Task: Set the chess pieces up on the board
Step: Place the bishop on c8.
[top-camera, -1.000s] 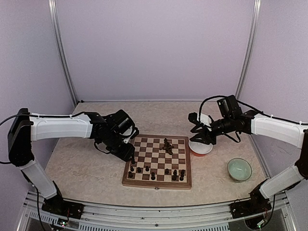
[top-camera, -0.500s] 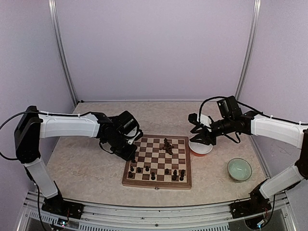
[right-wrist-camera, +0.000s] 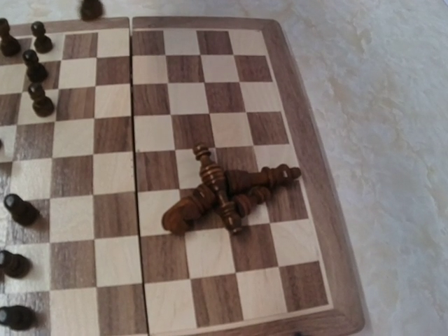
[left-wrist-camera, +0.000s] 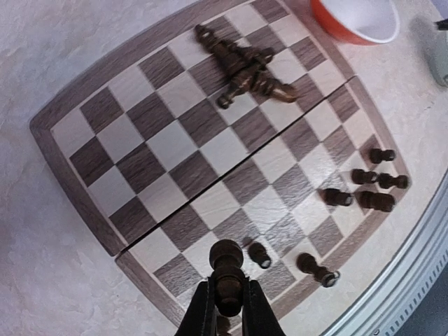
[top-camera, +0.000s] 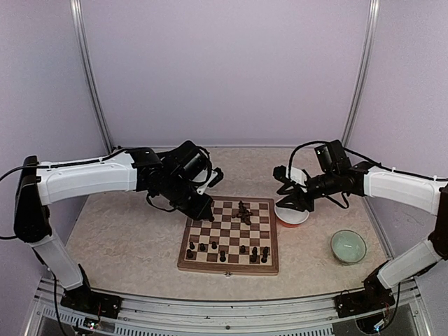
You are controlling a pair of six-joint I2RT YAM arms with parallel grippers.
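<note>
The left hand (left-wrist-camera: 225, 311) is closed on one chess piece (left-wrist-camera: 227, 266) above the left side of the board (left-wrist-camera: 52, 150). The right hand (top-camera: 291, 199) is near the orange bowl (top-camera: 294, 219); how open it is I cannot tell.

Blurred chess piece (right-wrist-camera: 91, 8), half beyond the top edge

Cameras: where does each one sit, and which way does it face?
Top external: high behind the robot, looking down at the board; left arm and right arm show.
Left wrist: over the board's edge, facing down; left claw grips a chess piece.
Right wrist: over the board, facing down; no claw clearly shows.
Shared: all three show the heap of fallen pieces.
</note>
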